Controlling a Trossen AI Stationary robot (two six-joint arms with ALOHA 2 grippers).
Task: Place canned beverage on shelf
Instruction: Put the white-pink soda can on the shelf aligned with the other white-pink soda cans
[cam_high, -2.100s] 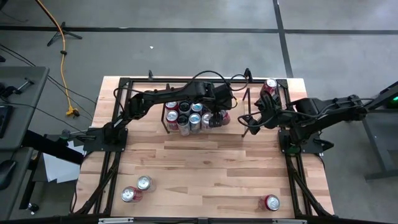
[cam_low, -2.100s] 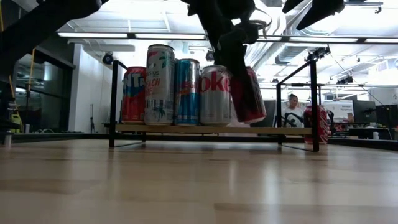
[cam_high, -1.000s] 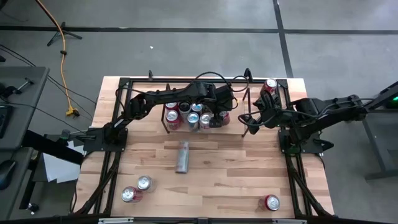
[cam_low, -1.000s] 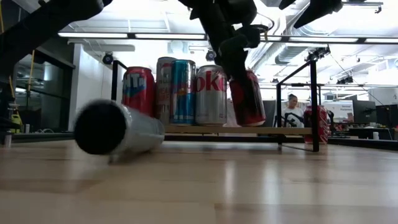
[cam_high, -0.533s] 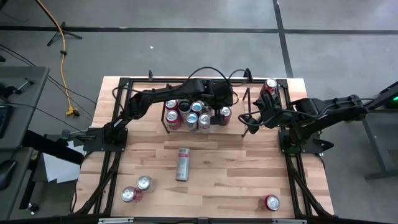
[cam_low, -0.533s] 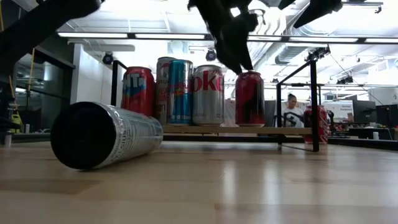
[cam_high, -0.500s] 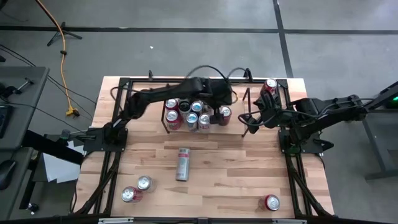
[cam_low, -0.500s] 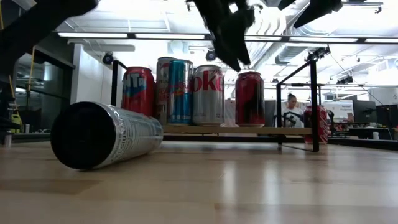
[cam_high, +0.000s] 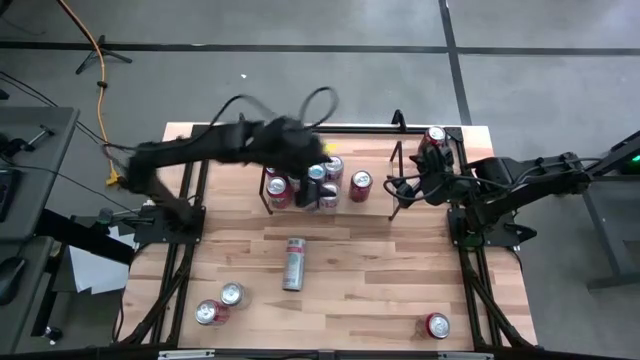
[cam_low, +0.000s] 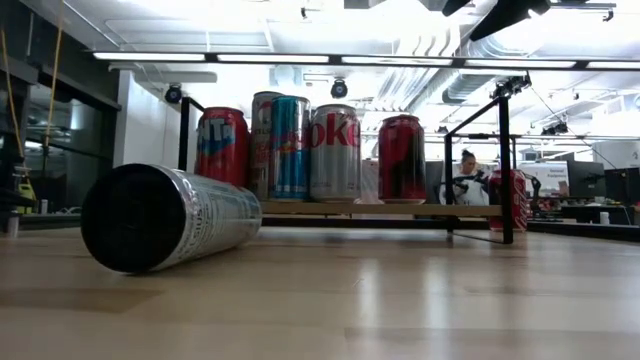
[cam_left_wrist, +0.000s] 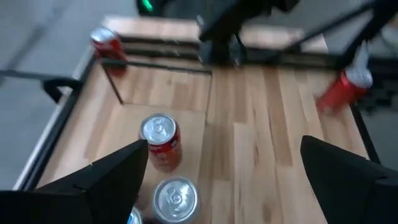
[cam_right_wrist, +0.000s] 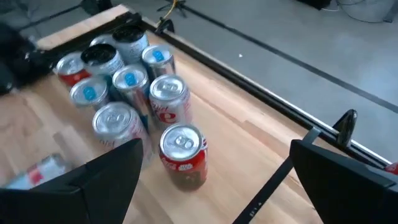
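Observation:
The shelf (cam_high: 268, 196) (cam_low: 350, 209) stands at the table's far middle with several upright cans on it. At its right end, apart from the rest, is a red can (cam_high: 360, 185) (cam_low: 402, 158) (cam_left_wrist: 163, 140), resting on its base. My left gripper (cam_high: 312, 152) (cam_left_wrist: 224, 146) is open and empty, raised above the shelf's left part. My right gripper (cam_high: 402, 187) (cam_right_wrist: 216, 149) is open and empty, hovering at the shelf's right end. A tall silver can (cam_high: 293, 262) (cam_low: 170, 215) lies on its side on the table in front of the shelf.
Two cans (cam_high: 220, 304) stand near the table's front left corner, one (cam_high: 435, 325) at the front right and one (cam_high: 433, 138) at the far right corner. A black rail frame (cam_high: 190, 240) edges the table. Bare wood lies between the shelf and the near edge.
My left gripper has let go of the red can, which it held tilted and which now stands upright on the shelf. The gripper has risen and drawn back toward the table's left. The fallen silver can has rolled a little toward the near edge and stopped.

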